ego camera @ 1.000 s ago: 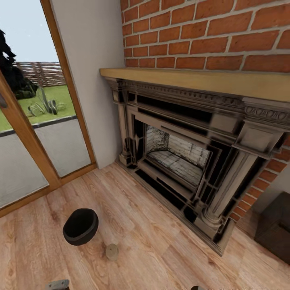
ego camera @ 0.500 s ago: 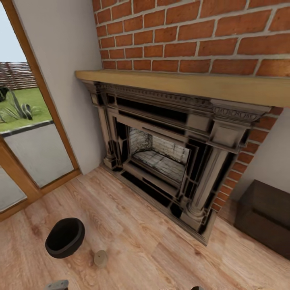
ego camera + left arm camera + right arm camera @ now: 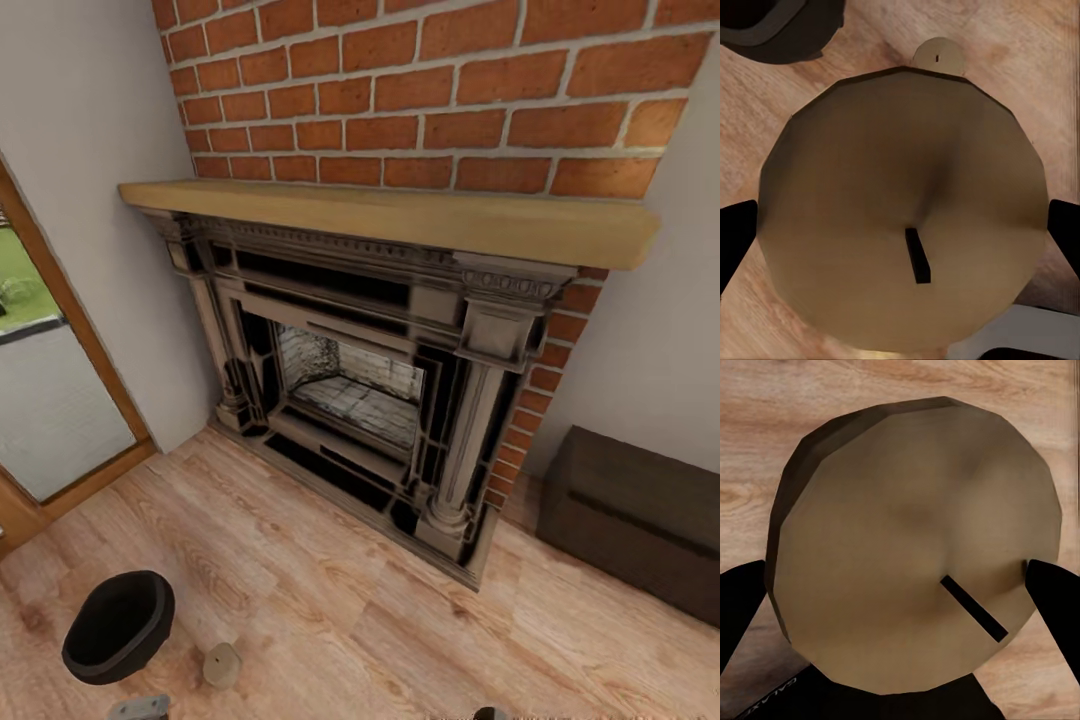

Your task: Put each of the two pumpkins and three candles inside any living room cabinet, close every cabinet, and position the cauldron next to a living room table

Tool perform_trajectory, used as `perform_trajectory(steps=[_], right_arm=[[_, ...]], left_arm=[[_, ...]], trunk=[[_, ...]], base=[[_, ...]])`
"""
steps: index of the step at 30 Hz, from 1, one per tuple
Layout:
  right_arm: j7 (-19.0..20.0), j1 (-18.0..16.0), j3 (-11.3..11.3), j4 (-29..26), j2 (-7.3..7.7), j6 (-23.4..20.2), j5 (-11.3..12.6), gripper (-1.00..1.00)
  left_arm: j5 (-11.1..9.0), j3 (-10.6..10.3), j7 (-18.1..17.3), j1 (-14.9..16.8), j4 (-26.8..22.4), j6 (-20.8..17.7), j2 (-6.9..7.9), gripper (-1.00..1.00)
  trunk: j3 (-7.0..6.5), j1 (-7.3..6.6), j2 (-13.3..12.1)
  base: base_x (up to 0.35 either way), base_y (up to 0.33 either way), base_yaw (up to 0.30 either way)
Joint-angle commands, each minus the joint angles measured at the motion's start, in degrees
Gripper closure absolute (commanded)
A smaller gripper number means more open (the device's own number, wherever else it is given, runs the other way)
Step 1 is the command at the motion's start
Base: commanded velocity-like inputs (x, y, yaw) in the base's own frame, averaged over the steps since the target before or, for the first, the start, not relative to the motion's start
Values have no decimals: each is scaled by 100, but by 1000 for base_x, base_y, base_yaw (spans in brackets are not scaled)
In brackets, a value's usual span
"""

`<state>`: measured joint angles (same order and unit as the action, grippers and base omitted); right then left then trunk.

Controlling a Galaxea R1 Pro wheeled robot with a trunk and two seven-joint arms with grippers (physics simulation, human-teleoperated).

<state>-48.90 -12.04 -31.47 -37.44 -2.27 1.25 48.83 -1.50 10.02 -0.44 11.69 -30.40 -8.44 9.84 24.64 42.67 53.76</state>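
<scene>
You hold a stubby tan candle with a dark wick in each gripper: the left gripper [image 3: 900,225] has its black fingers clamped on one candle [image 3: 904,210], the right gripper [image 3: 896,592] on another [image 3: 919,540]. The third candle [image 3: 222,665] stands on the wood floor just beside the squat black cauldron [image 3: 118,627]. Turning toward the low dark brown cabinet [image 3: 640,520], your base could knock either one over.

Only faint, partly cut-off lettering, too unclear to read, on the right claw's [image 3: 900,585] dark body.
</scene>
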Motion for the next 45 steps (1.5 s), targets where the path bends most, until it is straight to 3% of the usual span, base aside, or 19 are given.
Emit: perform_trajectory(steps=[1, 7, 45], right_arm=[[2, 0, 0, 0, -1, 34, 2, 100], [3, 0, 0, 0, 1, 66, 5, 100], [3, 0, -6, 6, -1, 74, 2, 100]], left_arm=[[1, 0, 0, 0, -1, 0, 0, 100], [1, 0, 0, 0, -1, 0, 0, 100], [18, -44, -41, -1, -1, 72, -18, 100]], trunk=[[-23, -23, -42], [-158, -154, -282], [-353, -154, -282]], base=[[0, 0, -276], [0, 0, -274], [0, 0, -265]])
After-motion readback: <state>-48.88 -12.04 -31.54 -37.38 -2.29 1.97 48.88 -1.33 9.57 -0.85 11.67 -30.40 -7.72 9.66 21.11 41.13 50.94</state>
